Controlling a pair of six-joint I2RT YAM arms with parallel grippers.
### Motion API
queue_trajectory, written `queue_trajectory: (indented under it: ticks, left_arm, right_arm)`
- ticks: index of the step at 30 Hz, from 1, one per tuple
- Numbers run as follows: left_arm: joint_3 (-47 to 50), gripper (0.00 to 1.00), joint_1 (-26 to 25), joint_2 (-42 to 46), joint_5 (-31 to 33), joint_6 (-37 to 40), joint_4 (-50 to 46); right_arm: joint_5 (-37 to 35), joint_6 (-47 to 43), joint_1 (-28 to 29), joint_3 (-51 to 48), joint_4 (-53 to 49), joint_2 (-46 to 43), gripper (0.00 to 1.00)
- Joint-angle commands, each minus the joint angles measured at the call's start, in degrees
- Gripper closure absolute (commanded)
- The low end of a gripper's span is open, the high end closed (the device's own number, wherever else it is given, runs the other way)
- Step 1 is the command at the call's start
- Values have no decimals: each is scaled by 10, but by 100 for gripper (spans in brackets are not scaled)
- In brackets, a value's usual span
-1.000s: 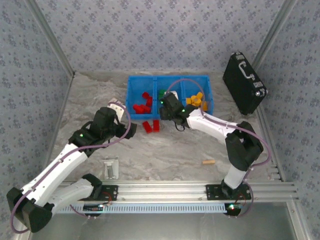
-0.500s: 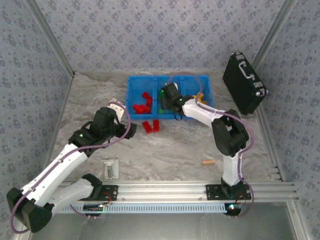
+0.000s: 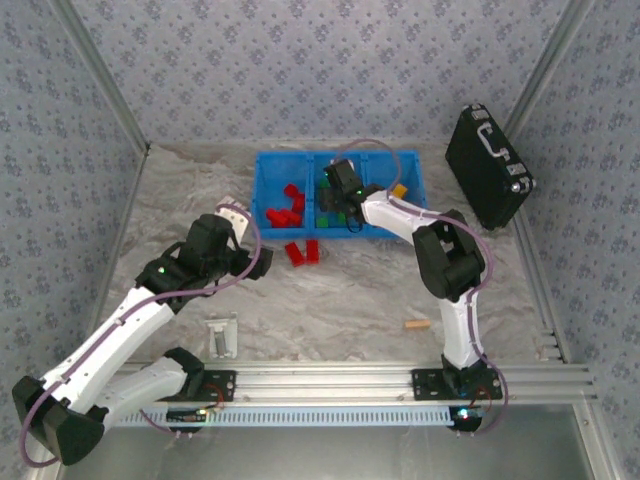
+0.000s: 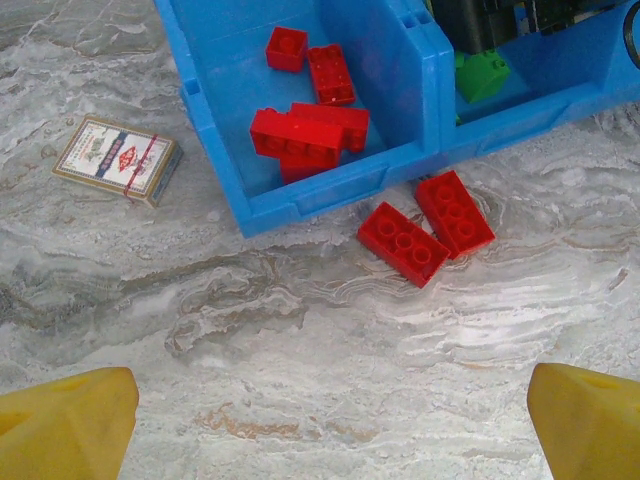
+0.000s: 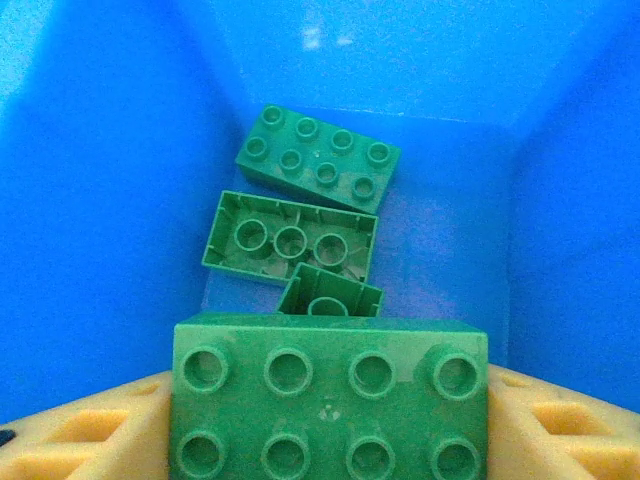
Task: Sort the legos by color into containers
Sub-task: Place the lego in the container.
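Hazards first, working from the left. Left claw [image 4: 325, 425] hangs empty above the tabletop [image 4: 300, 340], fingers wide apart; a card pack [image 4: 117, 158] lies further left. Two red bricks [image 4: 403, 243] lie unsorted on the tabletop, side by side and just beside the front wall of the left bin [image 4: 310, 195] of the containers [image 3: 300, 154]. We judge that a finger descending there could strike that wall, or that the claw could catch both bricks at once. Right claw [image 5: 328, 425] is down inside the middle bin [image 5: 90, 200], clamped on a green brick [image 5: 330, 390] above other green bricks [image 5: 318, 158]. Let go crookedly, it could lodge on the pieces below. Right bin [image 3: 408, 156] contents are largely hidden behind the right arm [image 3: 440, 250] in the overhead view, and both claws' fingers are cut off at the frame edges
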State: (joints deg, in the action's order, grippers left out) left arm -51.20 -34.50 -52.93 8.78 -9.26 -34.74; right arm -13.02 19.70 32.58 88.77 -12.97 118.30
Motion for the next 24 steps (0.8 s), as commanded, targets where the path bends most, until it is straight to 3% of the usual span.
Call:
queue_trajectory:
  ticks: [1,7,14,24]
  left_arm:
    - [-16,0,3,5,-3,-1,-6]
    - [-21,0,3,2,11,-10,-20]
    - [-18,0,1,45,8,-21,-31]
    - [-9,0,-1,86,2,-35,-38]
  right_arm:
    - [-5,-11,-7,15,-4,-6,30]
    - [-11,-15,-4,-13,-9,-50,16]
    - [-21,-17,11,-43,-16,-106,15]
    - [-49,6,96,-101,-69,-187,21]
